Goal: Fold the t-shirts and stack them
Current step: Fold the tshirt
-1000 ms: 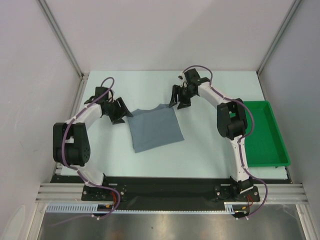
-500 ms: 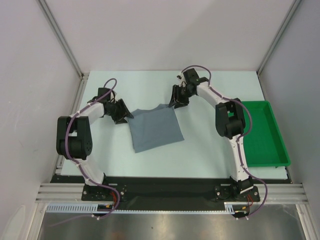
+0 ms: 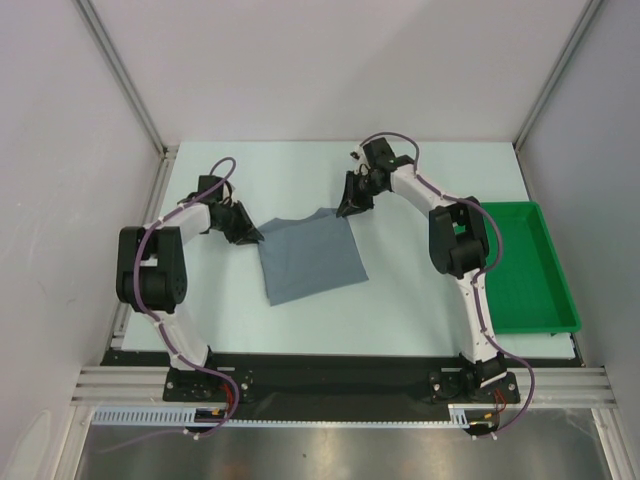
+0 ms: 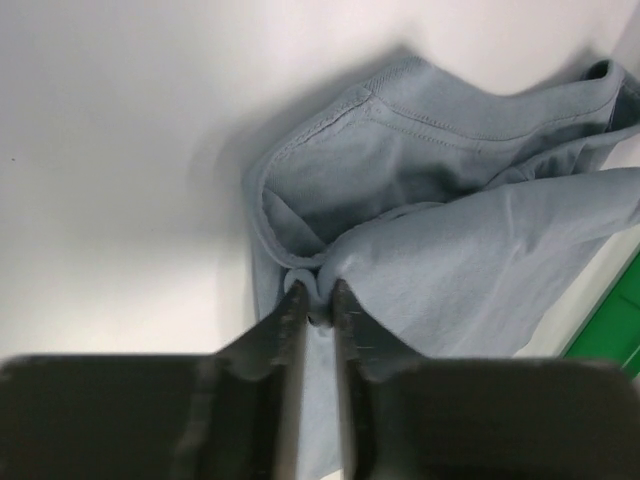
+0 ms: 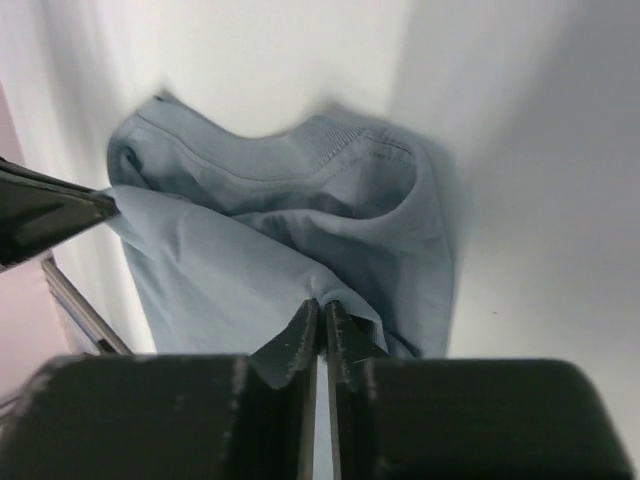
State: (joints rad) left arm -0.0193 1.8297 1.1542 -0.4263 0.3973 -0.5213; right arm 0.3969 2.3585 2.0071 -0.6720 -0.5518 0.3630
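- Top external view: the t-shirt lies partly folded, a rough tilted square, mid-table between my two arms.
- My left gripper sits at the shirt's far-left corner; my right gripper sits at its far-right corner. Both touch the cloth.
- Left wrist view: my fingers are pressed nearly together, with a bunched fold of the blue-grey cloth pinched between the tips. A stitched hem curves just beyond them.
- Right wrist view: my fingers are close together, nipping a thin edge of the upper layer. The ribbed neckband lies beyond, on the table.
- Versus one second ago: both pairs of jaws stood wider and just off the corners; they are now closed on cloth. My left elbow has swung nearer the shirt. The shirt's outline is unchanged.
- Surface: pale, matt table. A green tray rests at its right edge, well apart from the shirt.
- Room: plain white panels in grey metal framing on three sides.
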